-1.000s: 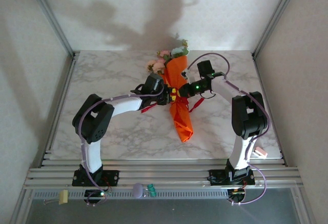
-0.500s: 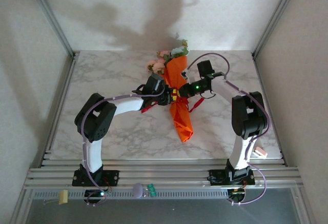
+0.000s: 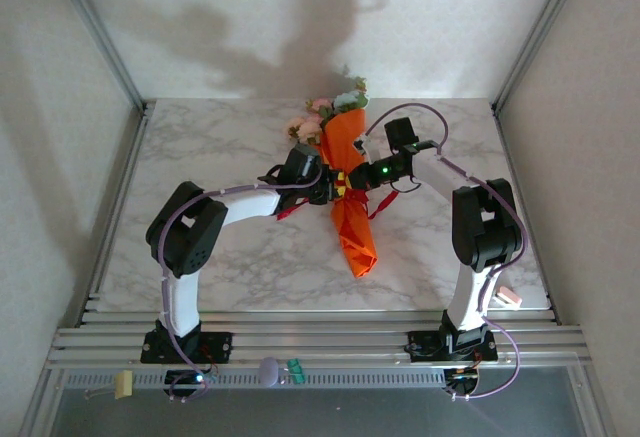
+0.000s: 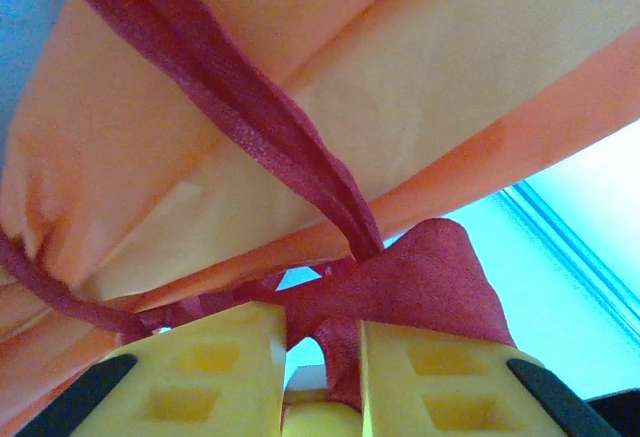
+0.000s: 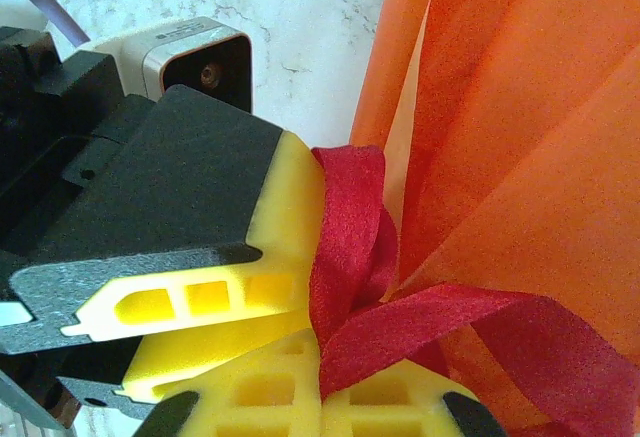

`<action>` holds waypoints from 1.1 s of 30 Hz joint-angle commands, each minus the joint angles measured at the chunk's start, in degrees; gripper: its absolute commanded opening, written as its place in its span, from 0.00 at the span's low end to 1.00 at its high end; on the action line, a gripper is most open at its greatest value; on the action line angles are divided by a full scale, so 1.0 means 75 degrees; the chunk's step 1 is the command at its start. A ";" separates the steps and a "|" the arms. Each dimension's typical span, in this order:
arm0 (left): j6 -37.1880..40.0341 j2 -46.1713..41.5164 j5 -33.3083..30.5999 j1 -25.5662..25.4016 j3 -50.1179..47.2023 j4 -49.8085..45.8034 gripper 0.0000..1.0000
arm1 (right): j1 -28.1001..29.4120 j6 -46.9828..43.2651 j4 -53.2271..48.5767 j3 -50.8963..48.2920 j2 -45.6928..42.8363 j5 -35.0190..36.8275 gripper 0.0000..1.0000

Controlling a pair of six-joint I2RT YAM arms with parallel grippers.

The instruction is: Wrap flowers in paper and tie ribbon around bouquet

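Elbow [image 3: 186, 233] shifted; right hand [image 4: 322, 345] pinches ribbon [image 4: 288, 145].

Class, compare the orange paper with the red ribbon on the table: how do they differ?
The paper is a broad orange sheet rolled into a cone; the ribbon is a thin red strip. The paper lies flat along the table; the ribbon crosses it at the middle. Both are thin and floppy.
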 commanded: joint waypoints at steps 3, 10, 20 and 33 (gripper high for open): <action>-0.0683 0.0245 -0.0027 -0.0070 0.0132 0.0415 0.20 | -0.0031 -0.0030 0.0074 0.0033 0.0018 -0.0174 0.00; -0.0666 0.0307 0.0051 -0.0105 0.0173 0.0398 0.08 | -0.0032 -0.0016 0.0099 0.0024 0.0028 -0.0163 0.00; -0.0527 -0.0107 -0.0247 -0.0082 -0.0060 0.0183 0.00 | -0.0032 -0.0024 0.0096 0.0014 -0.0062 -0.0154 0.00; -0.0161 -0.0884 -0.0281 0.0000 -0.0607 -0.0187 0.00 | -0.0029 -0.0108 0.0099 -0.0184 -0.0336 -0.0062 0.00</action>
